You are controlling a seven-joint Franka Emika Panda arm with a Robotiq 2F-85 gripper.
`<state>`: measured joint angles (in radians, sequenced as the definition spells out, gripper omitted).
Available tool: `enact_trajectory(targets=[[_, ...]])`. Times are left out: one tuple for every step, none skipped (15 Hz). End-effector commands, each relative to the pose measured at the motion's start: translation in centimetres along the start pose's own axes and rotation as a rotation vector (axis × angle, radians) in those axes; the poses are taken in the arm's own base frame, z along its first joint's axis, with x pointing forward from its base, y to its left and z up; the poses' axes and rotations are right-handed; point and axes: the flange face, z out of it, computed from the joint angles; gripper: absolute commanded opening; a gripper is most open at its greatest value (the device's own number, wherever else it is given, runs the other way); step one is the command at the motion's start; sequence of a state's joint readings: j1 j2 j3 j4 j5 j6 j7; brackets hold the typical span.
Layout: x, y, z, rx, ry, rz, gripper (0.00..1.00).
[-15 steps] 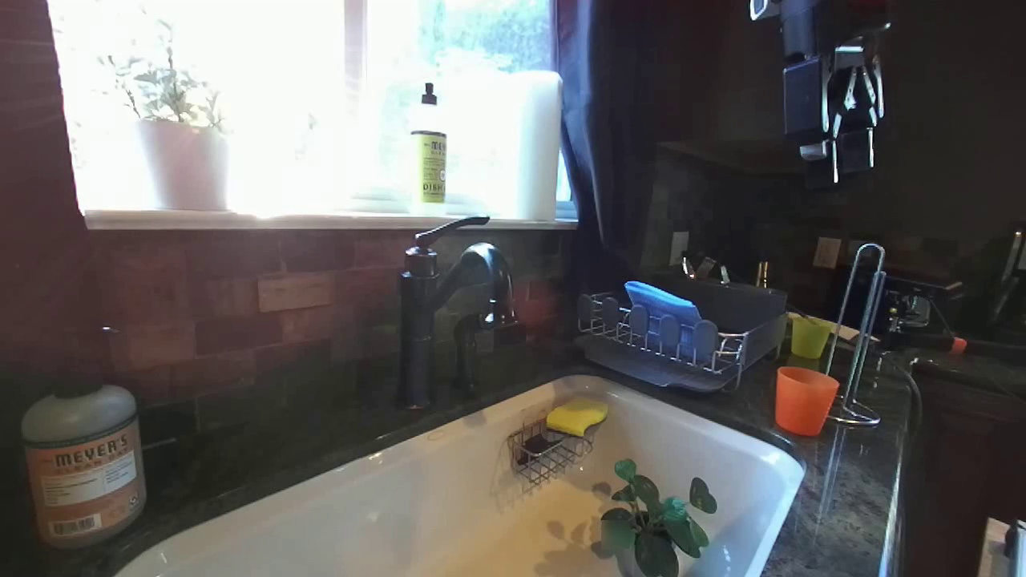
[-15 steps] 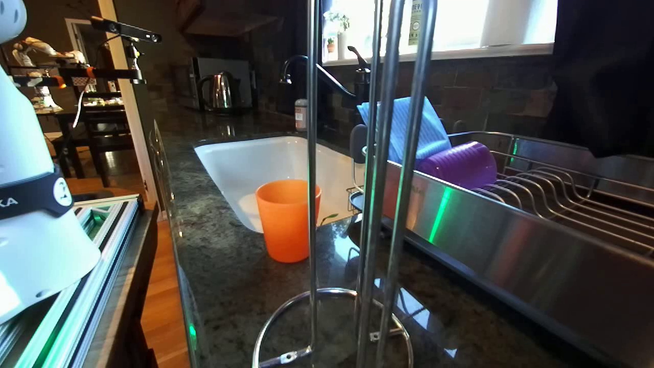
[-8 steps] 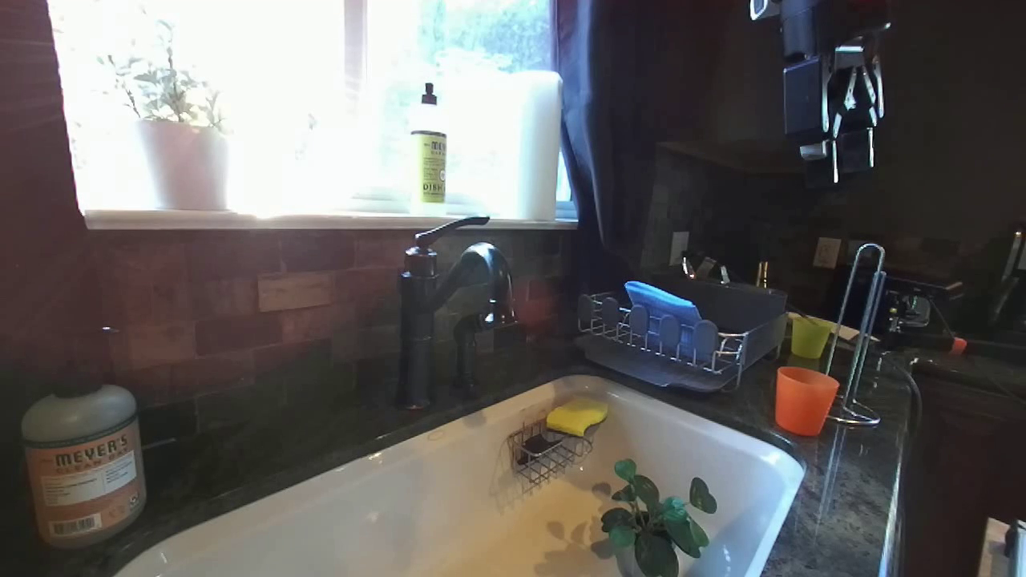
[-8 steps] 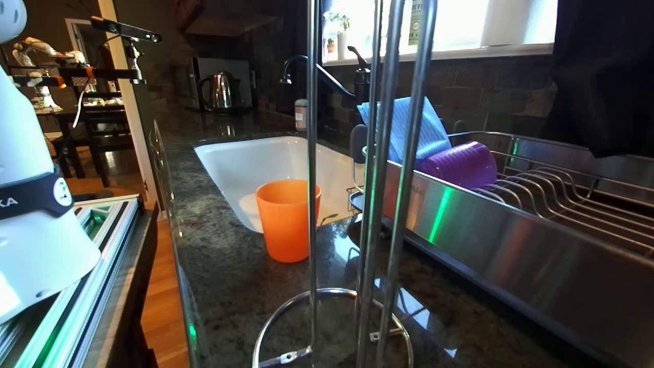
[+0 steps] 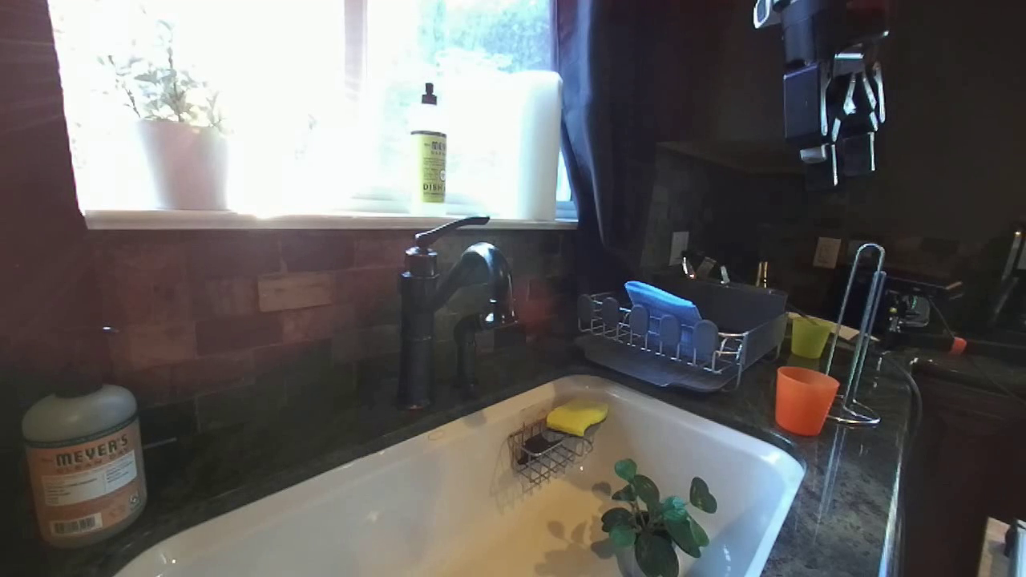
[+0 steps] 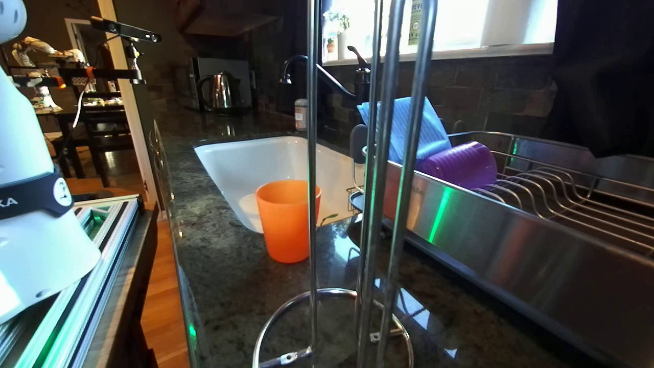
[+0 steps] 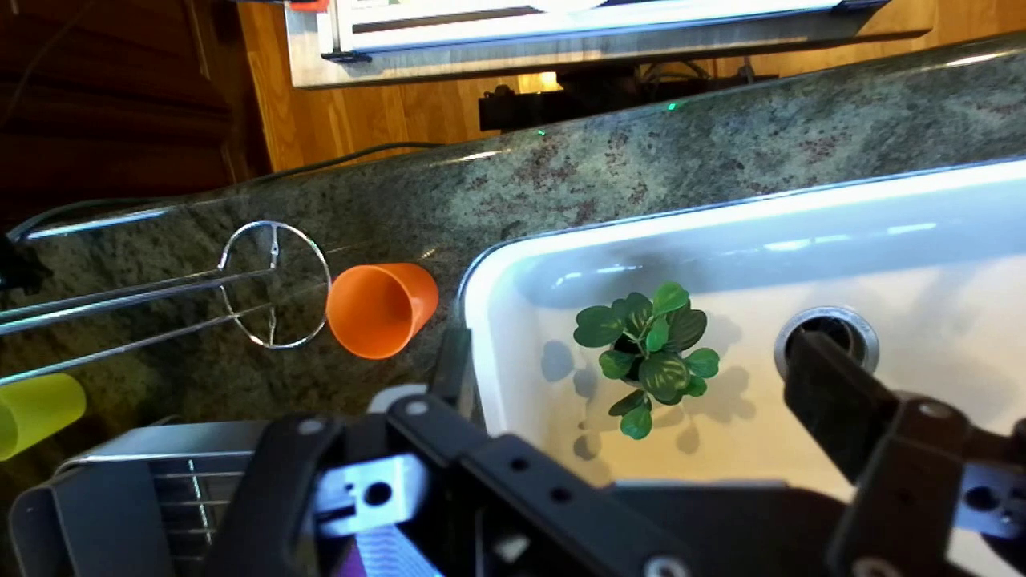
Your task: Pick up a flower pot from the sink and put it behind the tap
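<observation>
robot hand [image 5: 840, 164] hanging high, well above the white sink [image 5: 321, 529], touching nothing. its fingers [image 7: 838, 397] are spread wide with nothing held, probably so they can pass either side of the leaves and close lower down. the plant [image 7: 661, 375] to be moved is in the sink. in the wrist view it shows between the fingertips, far below, a drain [image 7: 832, 315] at its 3 o'clock and the sink's end wall near at 9, so the hand seems roughly lined up; the finger at 9 o'clock may need watching against that wall. leaves screen the part to be gripped.

in an exterior view the dark tap [image 5: 416, 344] stands at the plant's 10 o'clock, set behind the sink presumably so its spout serves the basin. the goal, between tap and brick wall [image 5: 232, 336], looks tight, and leaves could snag there. a sponge [image 5: 577, 417] rests in a wire caddy [image 5: 553, 469] at the plant's 11 o'clock, likely to drain. a cup [image 5: 805, 401] stands on the counter [image 5: 850, 497] at the plant's 2 o'clock, perhaps in the way of a low swing
</observation>
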<state>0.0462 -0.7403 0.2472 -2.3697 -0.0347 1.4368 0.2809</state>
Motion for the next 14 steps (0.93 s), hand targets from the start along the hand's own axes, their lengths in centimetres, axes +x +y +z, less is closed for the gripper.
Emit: enact_trajectory(targets=[[1.6,4.7,3.2,0.017,-0.051,-0.014,1.0],[2.1,6.2,4.2,0.011,-0.061,-0.049,1.0],[2.8,8.0,5.1,0.004,-0.075,-0.063,1.0],[3.6,9.6,6.0,0.001,-0.085,-0.085,1.0],[4.6,10.9,6.4,-0.014,-0.088,-0.102,1.0],[5.6,11.3,7.0,-0.031,-0.085,-0.119,1.0],[6.7,11.5,7.0,-0.046,-0.074,-0.14,1.0],[7.7,11.4,7.2,-0.056,-0.056,-0.179,1.0],[8.8,11.0,7.3,-0.064,-0.04,-0.214,1.0],[9.9,10.2,7.1,-0.075,-0.019,-0.231,1.0],[10.5,9.2,6.9,-0.086,0.001,-0.244,1.0],[11.2,7.9,6.6,-0.103,0.025,-0.228,1.0],[11.6,7.1,6.2,-0.112,0.038,-0.233,1.0],[10.5,8.7,7.0,-0.076,0.018,-0.226,1.0]])
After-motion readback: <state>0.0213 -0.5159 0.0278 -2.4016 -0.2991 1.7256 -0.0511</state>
